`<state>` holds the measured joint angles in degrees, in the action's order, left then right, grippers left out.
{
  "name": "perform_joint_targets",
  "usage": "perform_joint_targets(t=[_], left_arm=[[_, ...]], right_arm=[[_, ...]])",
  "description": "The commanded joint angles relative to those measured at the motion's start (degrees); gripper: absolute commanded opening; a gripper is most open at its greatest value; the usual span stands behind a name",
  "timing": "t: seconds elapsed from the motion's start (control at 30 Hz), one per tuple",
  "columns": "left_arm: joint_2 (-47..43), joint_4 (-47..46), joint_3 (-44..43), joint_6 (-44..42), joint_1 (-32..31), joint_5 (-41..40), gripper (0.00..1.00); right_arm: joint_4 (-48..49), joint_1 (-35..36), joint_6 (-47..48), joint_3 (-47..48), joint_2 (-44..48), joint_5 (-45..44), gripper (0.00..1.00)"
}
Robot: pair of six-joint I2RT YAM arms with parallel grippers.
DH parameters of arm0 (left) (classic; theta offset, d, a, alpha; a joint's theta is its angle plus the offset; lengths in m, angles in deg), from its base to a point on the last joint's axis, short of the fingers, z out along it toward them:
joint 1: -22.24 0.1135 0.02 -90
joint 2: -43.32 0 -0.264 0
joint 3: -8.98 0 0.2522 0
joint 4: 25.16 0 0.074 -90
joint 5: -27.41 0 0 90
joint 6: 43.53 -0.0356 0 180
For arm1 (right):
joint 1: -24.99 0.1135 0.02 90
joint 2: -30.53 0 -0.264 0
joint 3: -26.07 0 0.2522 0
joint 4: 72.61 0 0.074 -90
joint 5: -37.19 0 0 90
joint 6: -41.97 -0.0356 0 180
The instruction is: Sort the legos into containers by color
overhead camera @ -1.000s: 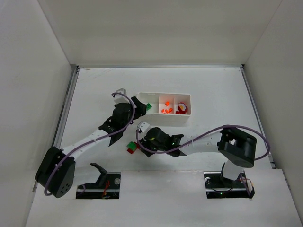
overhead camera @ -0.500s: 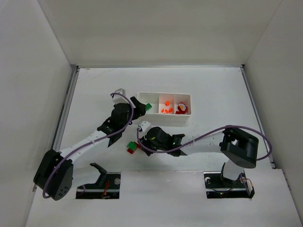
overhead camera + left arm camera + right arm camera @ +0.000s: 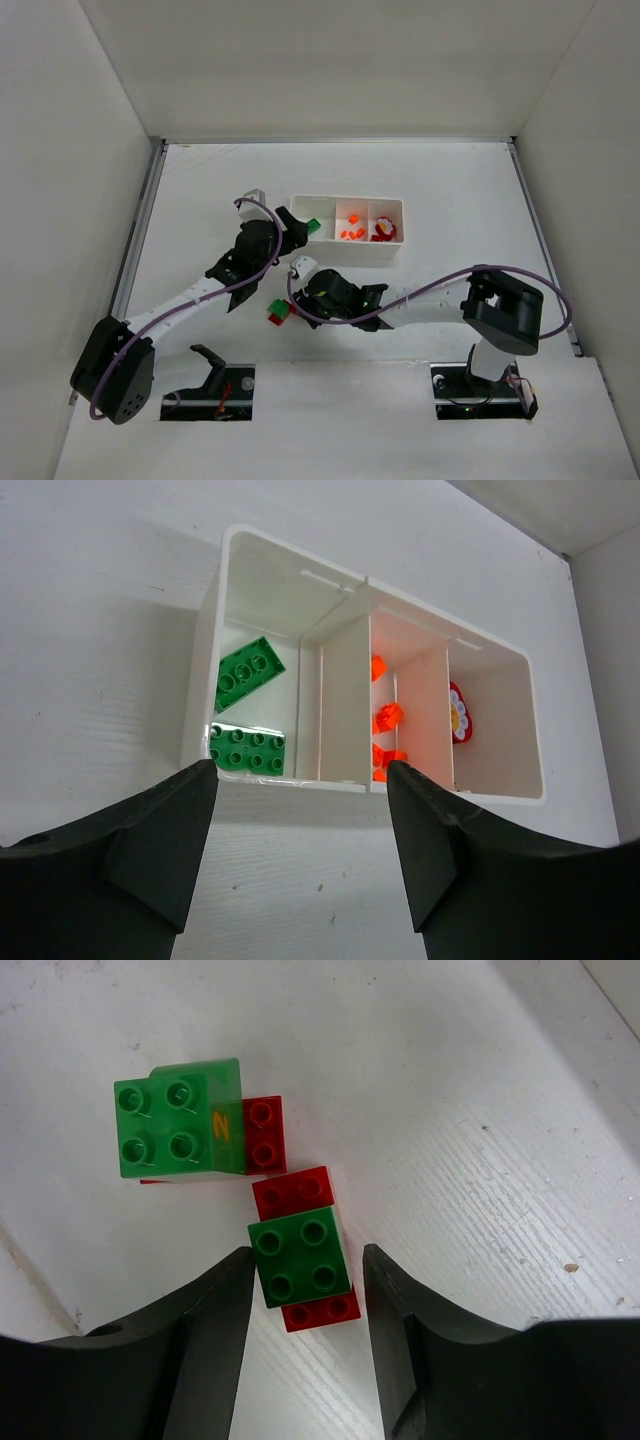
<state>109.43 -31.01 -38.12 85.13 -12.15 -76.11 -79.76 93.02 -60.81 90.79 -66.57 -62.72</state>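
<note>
right end effector [image 3: 306, 1265] sat half open, empty, straddling the green-on-red stack [image 3: 299, 1250] on the bench [image 3: 480, 1110] | other stack [image 3: 190, 1125] was at 11 o'clock, close | imo it needed squeezing the green's flat sides dead centre, no nudging | left end effector [image 3: 300, 772] open, empty, facing tray [image 3: 205, 680]

White tray [image 3: 203, 670], three compartments, upper centre of left wrist view.
- Left compartment: two green bricks, studs up. One [image 3: 245, 673] lies skewed, one [image 3: 247, 750] lies along the near wall.
- Middle compartment: tiny orange pieces [image 3: 387, 716].
- Right compartment: red piece [image 3: 459, 713] with a white-and-yellow face, against the divider.

Right wrist view: two green-on-red stacks outside the tray, one [image 3: 180, 1125] upper left, one [image 3: 300, 1258] centre, just beside each other.
</note>
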Motion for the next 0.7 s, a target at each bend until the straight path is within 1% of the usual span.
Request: perform_joint_targets(t=[0.0,0.27,0.37,0.5,0.57,0.67], left_arm=[[-1.0,-1.0,0.3,0.1,0.1,0.3,0.66],[-1.5,-1.0,0.2,0.2,0.1,0.4,0.66],[-1.8,-1.0,-0.1,0.3,-0.2,0.9,0.66],[-2.1,-1.0,-1.0,0.9,-1.2,2.8,0.66],[-2.6,-1.4,-1.4,1.3,-2.0,3.9,0.66],[-3.2,-1.7,-2.2,2.0,-3.5,5.2,0.66]], right_arm=[[1.0,0.9,0.9,2.5,-0.4,-1.0,0.52],[0.4,1.0,0.8,2.9,0.2,-1.2,0.33],[0.7,1.0,-0.4,1.3,3.3,-1.8,0.30],[3.0,-0.4,-4.8,-4.6,13.5,-2.0,0.29],[5.9,-2.3,-7.3,-9.2,20.1,-1.6,0.29],[9.6,-7.3,-12.2,-16.0,29.4,0.1,0.29]])
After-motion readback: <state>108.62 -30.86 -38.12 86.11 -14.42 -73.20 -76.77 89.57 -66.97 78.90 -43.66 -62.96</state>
